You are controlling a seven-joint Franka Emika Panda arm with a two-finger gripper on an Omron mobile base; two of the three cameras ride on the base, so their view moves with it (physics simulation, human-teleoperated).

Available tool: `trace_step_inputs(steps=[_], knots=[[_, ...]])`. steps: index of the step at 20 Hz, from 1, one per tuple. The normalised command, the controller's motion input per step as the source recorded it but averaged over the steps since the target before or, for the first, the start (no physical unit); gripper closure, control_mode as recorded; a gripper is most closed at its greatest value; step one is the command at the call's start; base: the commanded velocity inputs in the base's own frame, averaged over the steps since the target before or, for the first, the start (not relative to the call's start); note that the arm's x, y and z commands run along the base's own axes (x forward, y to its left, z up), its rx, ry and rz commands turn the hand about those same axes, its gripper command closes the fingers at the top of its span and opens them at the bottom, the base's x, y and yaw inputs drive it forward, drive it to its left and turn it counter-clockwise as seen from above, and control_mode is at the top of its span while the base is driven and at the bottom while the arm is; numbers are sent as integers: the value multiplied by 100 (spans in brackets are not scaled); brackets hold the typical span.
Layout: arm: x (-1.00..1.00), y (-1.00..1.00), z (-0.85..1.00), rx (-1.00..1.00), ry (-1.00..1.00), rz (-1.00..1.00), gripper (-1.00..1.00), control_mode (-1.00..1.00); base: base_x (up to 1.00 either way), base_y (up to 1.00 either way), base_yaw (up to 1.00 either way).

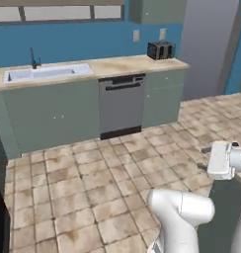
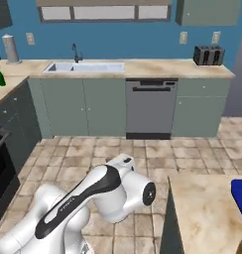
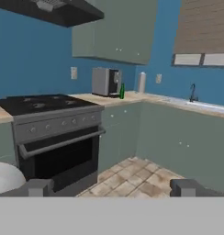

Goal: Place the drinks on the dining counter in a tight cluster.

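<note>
Green glass marks one drink: the slim bottle [image 3: 122, 91] stands on the kitchen counter [image 3: 132, 97] just beside the coffee machine [image 3: 106, 81], well away from the dining counter [image 2: 202, 208] (its cluster spot). With its tips apart and nothing between them, the claw [image 3: 112, 187] faces the bottle, likely lining up a fetch.

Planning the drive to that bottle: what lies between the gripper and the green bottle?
In the hand view, bare tiled floor separates the open gripper from the corner counter carrying the green bottle.

Even bright light, soft low-res blur (no glare).
</note>
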Motion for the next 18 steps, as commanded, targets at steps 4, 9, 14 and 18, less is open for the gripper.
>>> trace_step_inputs(steps=[4, 9, 14, 18], knots=[[0, 0, 0, 0, 0, 0, -100, 100, 0, 1, 81], [0, 0, 0, 0, 0, 0, -100, 100, 29, 0, 60], [0, 0, 0, 0, 0, 0, -100, 100, 68, 0, 21], [0, 0, 0, 0, 0, 0, -100, 100, 78, 0, 10]])
